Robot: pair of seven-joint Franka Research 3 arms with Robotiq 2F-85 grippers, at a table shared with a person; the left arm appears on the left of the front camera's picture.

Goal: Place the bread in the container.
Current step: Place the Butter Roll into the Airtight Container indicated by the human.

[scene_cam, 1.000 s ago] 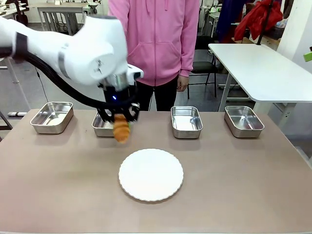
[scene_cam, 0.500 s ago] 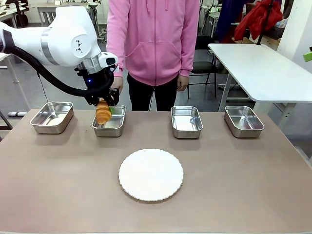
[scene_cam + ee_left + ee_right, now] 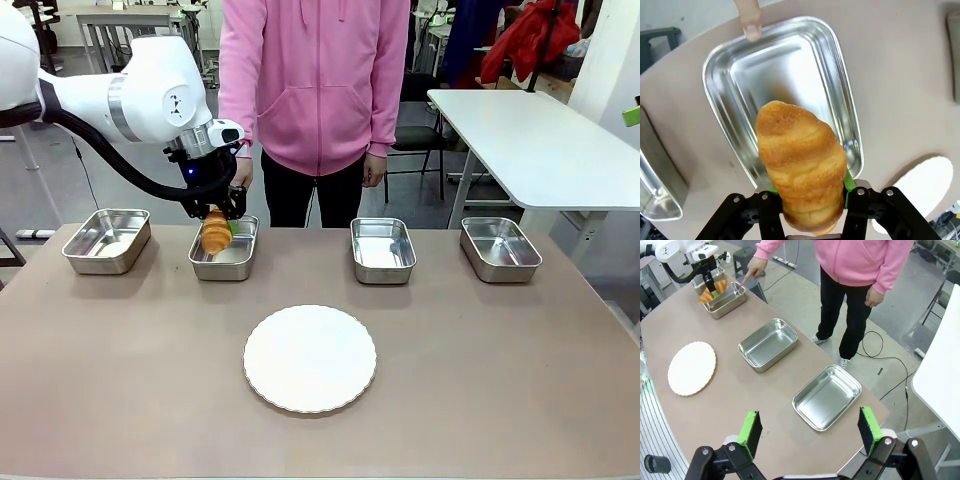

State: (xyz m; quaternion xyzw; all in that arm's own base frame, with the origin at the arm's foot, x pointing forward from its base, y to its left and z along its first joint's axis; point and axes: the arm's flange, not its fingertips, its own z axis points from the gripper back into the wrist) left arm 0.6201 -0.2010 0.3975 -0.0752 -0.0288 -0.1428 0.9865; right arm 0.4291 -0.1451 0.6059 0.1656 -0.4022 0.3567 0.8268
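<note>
Behind the brown surface (image 3: 480,350) stood a person in a pink hoodie (image 3: 318,80) at its far edge, with a white table (image 3: 540,140) off toward the far right corner. Two white arms worked at it; the left arm (image 3: 110,100) came in from the left edge and reached to the far side. A round white plate (image 3: 310,358) lay on the middle of the surface, toward the near edge. Four steel trays stood in a row along the far edge: one by the far left corner (image 3: 106,241), the container (image 3: 228,258) next to it, a third tray (image 3: 382,250) right of the middle, and a fourth tray (image 3: 500,248) toward the far right corner. The left tool (image 3: 213,218) hung over the container, its green pads pinching the bread (image 3: 214,232) at one end, so that the croissant pointed down above the tray's shiny floor, seemingly not touching it. In the left wrist view the bread (image 3: 800,165) covered the near part of the container (image 3: 735,65), and a fingertip of the person (image 3: 751,20) pointed at the tray's far rim. The right tool (image 3: 810,432) hovered high above the right end of the surface, its fingers (image 3: 751,432) spread wide with nothing between them.
</note>
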